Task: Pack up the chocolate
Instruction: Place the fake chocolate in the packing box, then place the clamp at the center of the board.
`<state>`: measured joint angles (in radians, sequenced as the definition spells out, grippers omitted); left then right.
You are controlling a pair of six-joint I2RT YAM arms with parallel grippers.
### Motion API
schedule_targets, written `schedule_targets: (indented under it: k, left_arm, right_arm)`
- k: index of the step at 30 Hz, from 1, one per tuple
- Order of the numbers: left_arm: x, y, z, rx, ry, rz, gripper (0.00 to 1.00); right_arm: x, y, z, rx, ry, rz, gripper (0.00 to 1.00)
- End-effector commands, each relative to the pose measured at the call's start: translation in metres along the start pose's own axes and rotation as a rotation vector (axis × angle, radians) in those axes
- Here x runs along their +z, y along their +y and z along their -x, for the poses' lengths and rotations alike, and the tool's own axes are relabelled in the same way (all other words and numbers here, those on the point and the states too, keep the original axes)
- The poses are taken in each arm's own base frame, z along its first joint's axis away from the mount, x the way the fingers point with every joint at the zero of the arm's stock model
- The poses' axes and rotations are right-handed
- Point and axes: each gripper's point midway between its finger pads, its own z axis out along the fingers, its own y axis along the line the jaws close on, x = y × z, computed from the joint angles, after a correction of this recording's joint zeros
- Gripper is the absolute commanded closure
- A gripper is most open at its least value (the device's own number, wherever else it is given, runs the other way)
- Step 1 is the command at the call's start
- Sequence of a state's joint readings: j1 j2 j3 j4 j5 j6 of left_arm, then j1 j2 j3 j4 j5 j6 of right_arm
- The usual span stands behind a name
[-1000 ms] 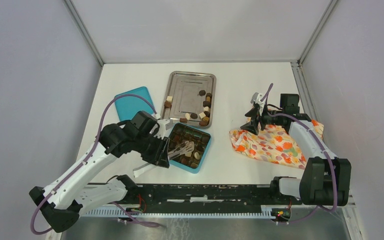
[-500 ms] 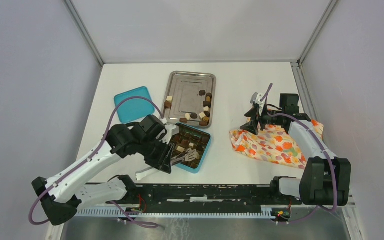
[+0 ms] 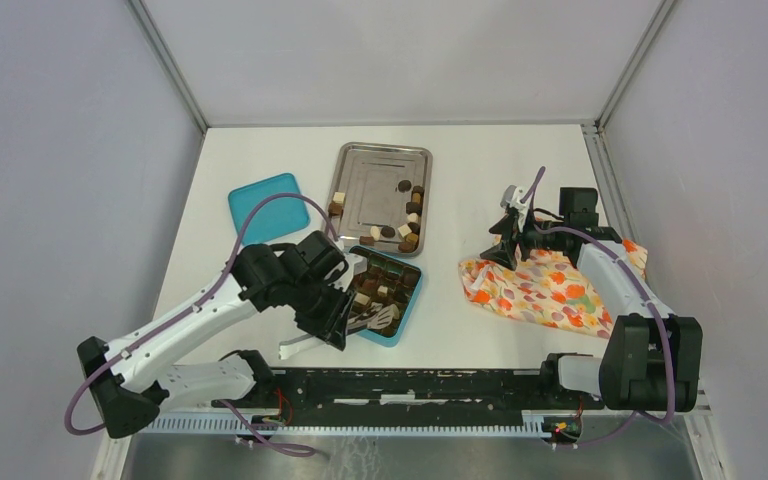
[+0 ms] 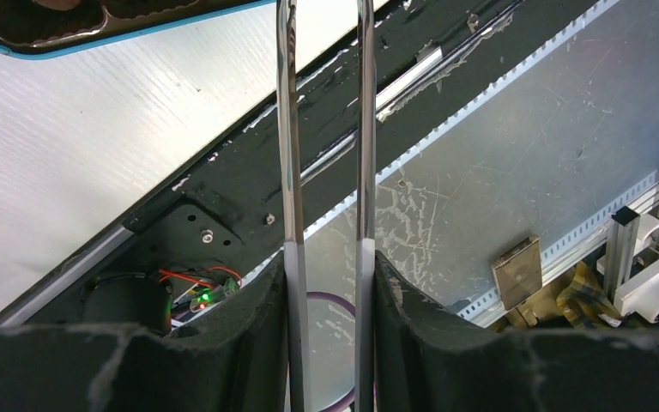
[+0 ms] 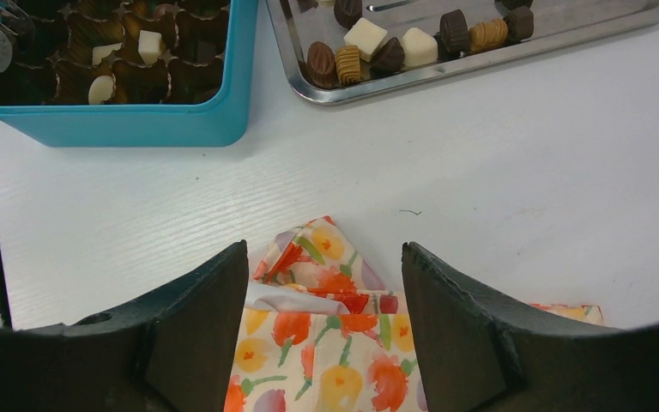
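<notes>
Many chocolate [image 5: 365, 37] cubes, domes; left gripper [image 4: 328, 266] pinches steel tongs [image 4: 287, 154].

A steel tray [image 3: 375, 180] lies at the centre rear of the white table [image 3: 480, 170]. A teal compartmented box [image 5: 137, 124] sits just in front of it. A teal lid [image 3: 265, 207] lies flat to the left of the tray. An orange floral cloth [image 3: 540, 290] lies crumpled at the right. The tips of the metal tongs [image 3: 378, 318] are over the box.

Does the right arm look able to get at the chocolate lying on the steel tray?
Probably yes. The right claw is open and empty over the floral cloth, facing the steel tray, with only bare table between it and the chocolate.
</notes>
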<state>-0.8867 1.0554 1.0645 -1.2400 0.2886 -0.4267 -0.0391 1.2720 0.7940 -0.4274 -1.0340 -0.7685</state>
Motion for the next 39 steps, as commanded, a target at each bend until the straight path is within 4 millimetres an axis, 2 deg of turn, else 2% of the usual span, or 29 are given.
schedule_targets:
  k: [1, 19, 39]
  left_arm:
    - [0.001, -0.008, 0.008, -0.011, -0.022, -0.017, 0.84]
    - [0.010, -0.003, 0.010, 0.005, 0.003, 0.023, 0.64]
    - [0.014, -0.002, 0.003, 0.010, 0.021, 0.014, 0.57]
  right_arm:
    - [0.000, -0.006, 0.009, -0.044, -0.009, -0.009, 0.28]
    - [0.000, -0.006, 0.009, -0.045, -0.010, -0.008, 0.28]
    - [-0.001, -0.006, 0.009, -0.047, -0.009, -0.009, 0.28]
